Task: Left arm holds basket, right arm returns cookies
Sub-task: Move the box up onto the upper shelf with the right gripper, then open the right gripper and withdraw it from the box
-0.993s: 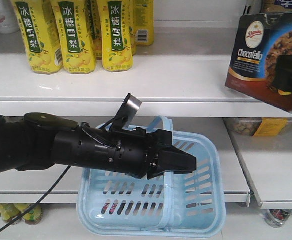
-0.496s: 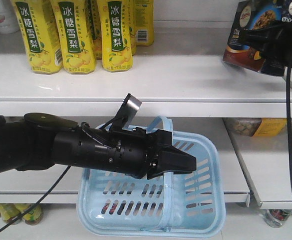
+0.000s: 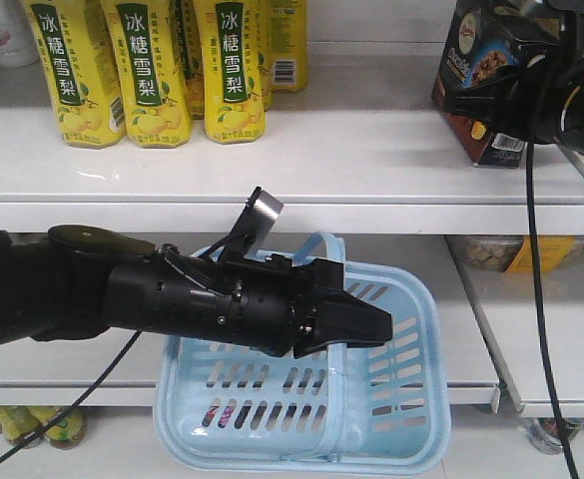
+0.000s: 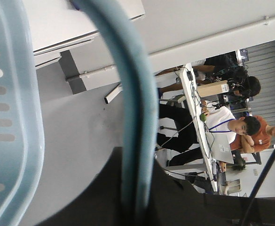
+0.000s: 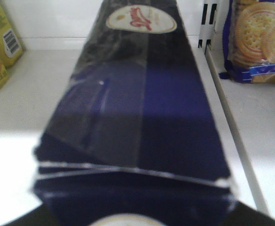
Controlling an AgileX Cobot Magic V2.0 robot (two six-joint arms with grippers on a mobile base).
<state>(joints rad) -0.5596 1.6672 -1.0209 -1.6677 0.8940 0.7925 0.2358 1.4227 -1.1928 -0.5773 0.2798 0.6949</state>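
White store shelves (image 3: 371,170) hold yellow bottles (image 3: 147,70); people sit at desks (image 4: 200,117).

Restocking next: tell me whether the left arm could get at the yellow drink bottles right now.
Probably not: the left hand is shut on the light blue slotted plastic basket's loop handle, a shelf below the yellow drink bottles.

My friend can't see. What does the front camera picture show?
A black right arm holds a dark cookies box over the right end of a white shelf. Lower down, the left arm grips the handle of a light blue basket. Yellow drink bottles stand on the shelf's left side.
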